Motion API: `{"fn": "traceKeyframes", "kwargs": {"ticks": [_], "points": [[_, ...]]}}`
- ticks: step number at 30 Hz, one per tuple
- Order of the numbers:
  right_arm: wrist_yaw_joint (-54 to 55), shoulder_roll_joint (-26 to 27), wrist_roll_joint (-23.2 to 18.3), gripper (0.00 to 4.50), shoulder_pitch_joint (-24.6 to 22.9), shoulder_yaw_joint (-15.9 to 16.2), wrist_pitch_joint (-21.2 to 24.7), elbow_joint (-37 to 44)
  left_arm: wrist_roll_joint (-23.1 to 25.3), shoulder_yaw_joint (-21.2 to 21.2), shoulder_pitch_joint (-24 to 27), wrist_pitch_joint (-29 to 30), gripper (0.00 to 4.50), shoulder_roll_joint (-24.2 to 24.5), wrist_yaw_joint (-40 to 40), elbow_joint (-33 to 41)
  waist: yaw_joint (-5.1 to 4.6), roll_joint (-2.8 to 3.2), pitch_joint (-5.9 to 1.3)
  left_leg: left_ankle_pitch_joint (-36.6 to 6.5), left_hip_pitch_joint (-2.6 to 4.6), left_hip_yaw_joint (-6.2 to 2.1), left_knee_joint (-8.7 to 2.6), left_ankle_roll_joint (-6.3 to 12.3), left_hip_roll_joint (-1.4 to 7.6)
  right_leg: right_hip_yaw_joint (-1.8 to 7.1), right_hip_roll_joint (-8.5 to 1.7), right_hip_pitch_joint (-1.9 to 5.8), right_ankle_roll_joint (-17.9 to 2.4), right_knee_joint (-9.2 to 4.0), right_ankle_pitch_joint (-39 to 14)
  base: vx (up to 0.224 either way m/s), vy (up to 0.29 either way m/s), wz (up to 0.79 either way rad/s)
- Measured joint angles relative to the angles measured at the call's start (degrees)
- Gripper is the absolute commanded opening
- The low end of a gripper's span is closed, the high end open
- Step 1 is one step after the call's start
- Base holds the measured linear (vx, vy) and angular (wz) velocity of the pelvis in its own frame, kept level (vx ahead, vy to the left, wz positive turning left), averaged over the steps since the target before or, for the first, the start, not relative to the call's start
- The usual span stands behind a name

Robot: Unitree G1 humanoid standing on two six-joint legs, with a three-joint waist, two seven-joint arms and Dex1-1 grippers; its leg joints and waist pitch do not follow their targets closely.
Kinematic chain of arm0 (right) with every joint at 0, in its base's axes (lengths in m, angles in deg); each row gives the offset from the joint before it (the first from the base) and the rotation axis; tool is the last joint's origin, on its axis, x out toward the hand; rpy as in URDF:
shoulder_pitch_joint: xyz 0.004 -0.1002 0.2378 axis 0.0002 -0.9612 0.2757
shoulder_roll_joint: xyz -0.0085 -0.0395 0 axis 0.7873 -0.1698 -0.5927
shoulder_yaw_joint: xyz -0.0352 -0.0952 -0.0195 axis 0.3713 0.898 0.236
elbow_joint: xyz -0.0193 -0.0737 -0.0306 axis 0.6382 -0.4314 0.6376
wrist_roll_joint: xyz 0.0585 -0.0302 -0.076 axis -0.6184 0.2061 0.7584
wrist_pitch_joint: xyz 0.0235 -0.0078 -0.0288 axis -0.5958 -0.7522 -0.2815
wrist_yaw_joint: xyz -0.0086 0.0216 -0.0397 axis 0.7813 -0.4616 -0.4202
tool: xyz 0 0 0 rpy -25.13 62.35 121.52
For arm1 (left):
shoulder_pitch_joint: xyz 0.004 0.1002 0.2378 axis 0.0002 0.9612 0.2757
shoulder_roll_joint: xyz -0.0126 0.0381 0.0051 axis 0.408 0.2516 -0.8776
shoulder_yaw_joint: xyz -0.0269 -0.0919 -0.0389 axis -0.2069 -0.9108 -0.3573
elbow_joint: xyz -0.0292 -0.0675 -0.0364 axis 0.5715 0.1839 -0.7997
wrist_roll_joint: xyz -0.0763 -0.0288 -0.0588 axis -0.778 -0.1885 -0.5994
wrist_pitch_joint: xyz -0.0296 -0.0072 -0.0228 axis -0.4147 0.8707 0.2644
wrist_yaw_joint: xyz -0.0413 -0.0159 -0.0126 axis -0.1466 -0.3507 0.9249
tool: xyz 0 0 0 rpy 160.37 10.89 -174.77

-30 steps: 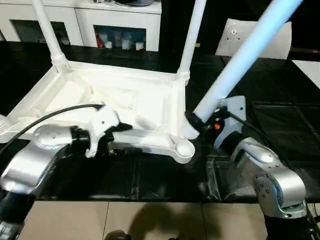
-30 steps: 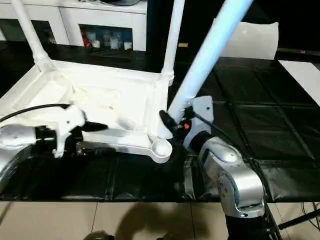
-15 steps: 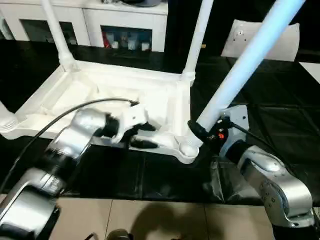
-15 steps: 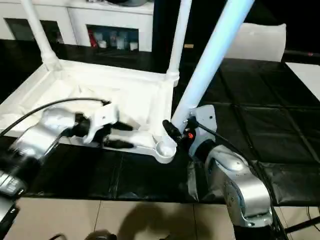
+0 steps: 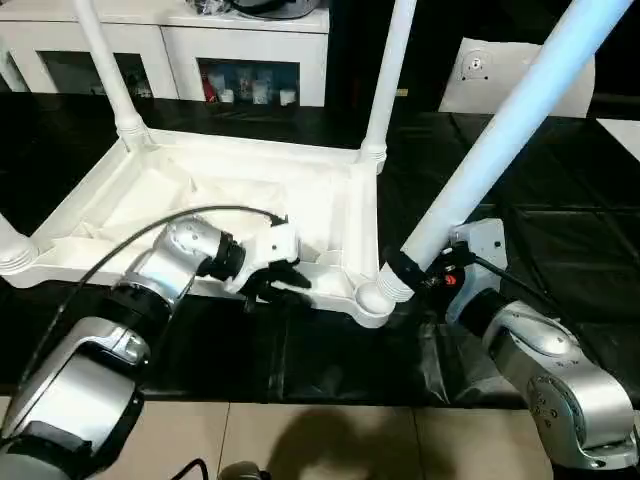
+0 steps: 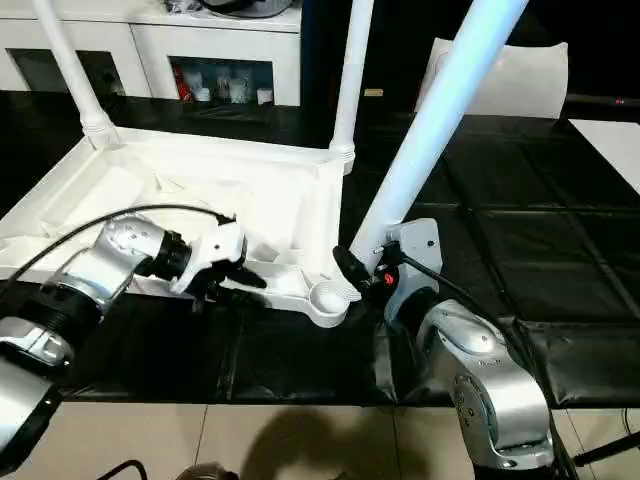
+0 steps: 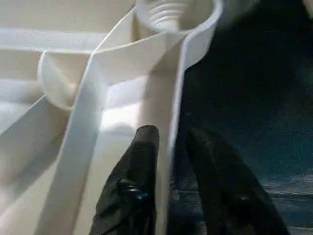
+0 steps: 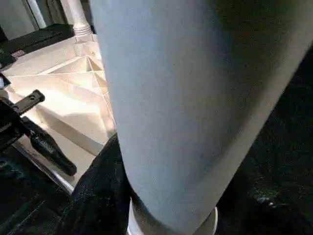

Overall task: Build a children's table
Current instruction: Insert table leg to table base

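The children's table top (image 5: 200, 190) lies upside down on the black surface, ribs up. Two white legs (image 5: 105, 60) (image 5: 392, 70) stand upright in its far corner sockets, and a third (image 5: 8, 245) stands at the near left corner. My left gripper (image 5: 285, 277) is at the near rim. In the left wrist view its fingers (image 7: 146, 142) pinch the rim wall, one inside and one outside. My right gripper (image 5: 405, 272) is shut on the thick lower end of the fourth leg (image 5: 500, 130). That leg leans up to the right, its end just beside the near right socket (image 5: 368, 298).
A white glass-door cabinet (image 5: 250, 40) stands behind the table. A flat white sheet with a round fitting (image 5: 500, 75) leans at the back right. A black cable (image 5: 100, 245) loops from my left arm over the top. Tiled floor (image 5: 300, 440) lies beyond the near edge.
My left gripper has moved right along the near rim and narrowed its fingers onto the wall. The right arm keeps the tilted leg by the socket. The camera has shifted slightly.
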Motion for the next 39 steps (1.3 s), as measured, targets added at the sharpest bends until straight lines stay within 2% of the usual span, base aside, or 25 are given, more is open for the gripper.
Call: {"fn": "traceKeyframes", "kwargs": {"ticks": [2,7,15,18,24,27,31,36,39], "points": [[0.00,0.01,0.00,1.89,0.00,0.00,0.00,0.01,0.82,0.04,-0.71,-1.18,0.83,-0.18,-0.52,-0.86,0.02,0.00,0.00,0.00,0.00,0.00,0.00,0.01,0.00,0.00,-0.01,0.00,0.00,-0.02,0.00,0.000,0.000,0.00],[0.01,0.01,-0.01,1.89,0.01,0.01,0.01,0.01,2.04,0.16,-1.08,-3.16,0.44,-0.97,-0.61,-3.57,0.04,0.00,0.00,0.03,0.00,0.00,0.00,0.05,0.00,0.00,-0.02,0.00,0.00,-0.02,0.02,0.000,0.000,0.00],[-0.04,0.02,-0.47,1.89,0.30,0.01,0.65,0.00,2.82,-0.12,-1.12,-4.53,0.05,-1.05,0.61,-4.11,-0.01,0.00,0.00,0.00,0.00,0.12,0.00,0.13,-0.01,-0.01,-0.11,0.00,0.00,-0.06,0.03,0.000,0.000,0.00],[-0.11,0.13,-0.72,1.89,1.01,0.01,1.14,-0.12,2.37,-1.49,-0.44,-1.45,0.00,-1.27,-0.66,-3.58,-0.25,0.00,0.00,-0.01,0.03,0.22,0.00,0.15,-0.02,0.01,-0.17,0.00,0.00,-0.04,0.04,0.000,0.000,0.00],[-0.43,0.34,-0.62,1.89,2.38,0.30,0.93,-1.28,-0.36,-6.29,5.92,7.97,0.00,0.04,-5.11,5.72,-2.19,0.05,-0.03,-0.01,0.10,0.28,-0.15,0.14,-0.01,0.03,-0.17,-0.03,-0.04,-0.03,0.05,0.000,0.000,0.00],[-0.27,0.74,0.11,1.89,2.68,2.00,0.92,-1.48,-1.15,-8.20,12.69,12.83,0.00,2.63,-7.17,16.99,-3.12,0.09,-0.06,0.02,0.16,0.29,-0.35,0.14,-0.01,0.02,-0.15,-0.08,-0.12,-0.03,-0.02,0.000,0.000,0.00],[-0.66,0.86,0.05,1.89,3.77,3.46,1.52,-2.96,-1.23,-8.56,17.25,14.40,0.00,3.97,-7.45,24.38,-2.82,0.07,-0.06,0.26,0.12,0.31,-0.41,0.50,-0.02,-0.03,-0.15,-0.08,-0.10,-0.07,-0.07,0.000,0.000,0.00],[-5.96,-0.07,-0.73,1.89,6.82,4.80,1.04,-6.93,-0.98,-7.29,17.81,14.69,0.00,4.54,-6.73,26.83,-2.05,-0.11,-0.15,0.29,0.08,0.33,-0.39,0.55,-0.01,-0.02,-0.17,-0.05,-0.07,-0.15,-0.04,0.000,0.000,0.00],[-9.10,-0.76,-2.02,1.89,7.12,5.51,1.07,-8.37,-0.58,-6.64,17.68,15.67,0.00,4.87,-6.56,27.77,-1.82,-0.19,-0.21,0.27,0.07,0.33,-0.41,0.57,-0.01,-0.03,-0.16,-0.05,-0.06,-0.18,-0.04,0.000,0.000,0.00]]}}
